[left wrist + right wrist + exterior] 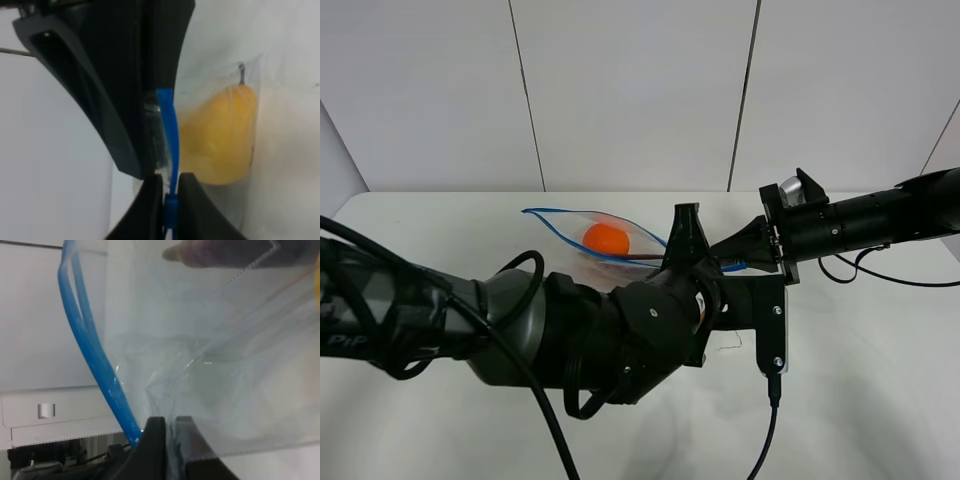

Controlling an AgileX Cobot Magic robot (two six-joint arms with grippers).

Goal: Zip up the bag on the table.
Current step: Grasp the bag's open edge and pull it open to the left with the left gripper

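Note:
The clear bag (560,226) lies at the middle of the white table (880,380), with an orange (606,238) showing through it. Its blue zipper strip (168,130) stands apart into two lines in the middle, so the mouth gapes there. My left gripper (686,225) is shut on the strip (170,200), beside the yellow pear (222,140). My right gripper (740,258) is shut on the bag's right end (170,437), next to the strip (95,355). The purple eggplant (225,252) shows through the plastic in the right wrist view.
My left arm (520,330) lies across the front of the table and hides the bag's near side. A black cable (768,420) hangs from its wrist bracket. The right arm (870,220) and its cable (880,275) cross the right side. White wall panels stand behind.

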